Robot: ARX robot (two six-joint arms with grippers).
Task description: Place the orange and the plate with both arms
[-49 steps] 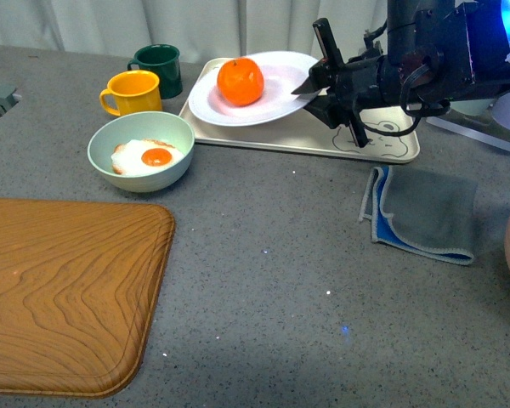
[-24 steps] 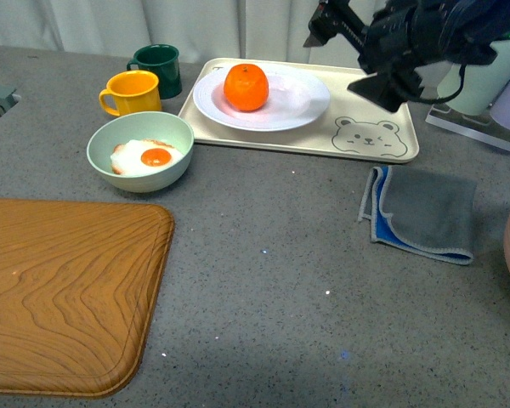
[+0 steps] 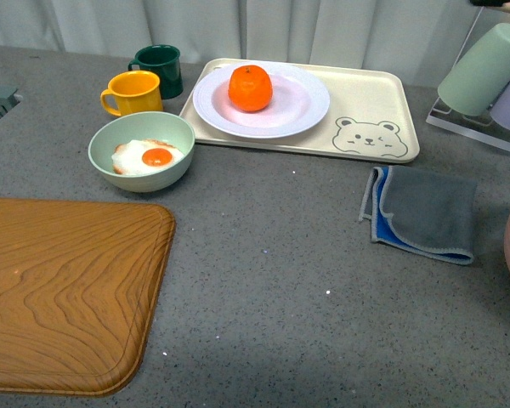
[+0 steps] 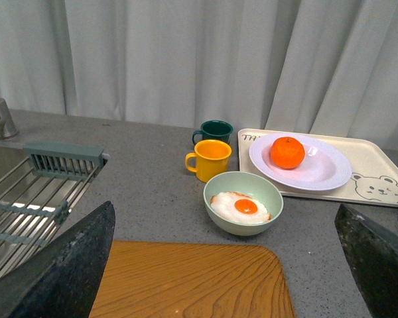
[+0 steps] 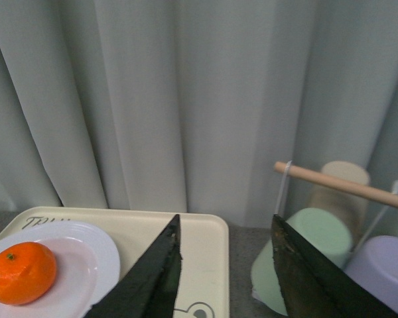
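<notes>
Front view, nearest first: a wooden cutting board (image 3: 64, 293) lies at the near left of a grey speckled counter (image 3: 272, 280), and a folded grey cloth (image 3: 425, 212) lies to the right. Further back, a pale green bowl (image 3: 141, 151) holds a fried egg (image 3: 150, 157), with a yellow mug (image 3: 132, 92) and a dark green mug (image 3: 159, 68) behind it. Beyond these sits a cream tray (image 3: 370, 110) printed with a bear face, and on its left half rests the plate (image 3: 302, 106), white and round, carrying the orange (image 3: 250, 87) slightly left of its centre. Upturned cups hang on a rack at the far right, before pale curtains. Only a dark tip of the right gripper shows in this view, at the top right edge. From the left wrist camera, the left gripper (image 4: 225, 265) has its two dark fingers spread wide at the frame edges with nothing between them, well back from the bowl. From the right wrist camera, the right gripper (image 5: 229, 278) is parted and empty too, raised above the tray's far edge. Judging by this layout, the task looks essentially finished: the orange rests on the plate, the plate on the tray, and both grippers are clear of them, so little seems left beyond parking the arms.
</notes>
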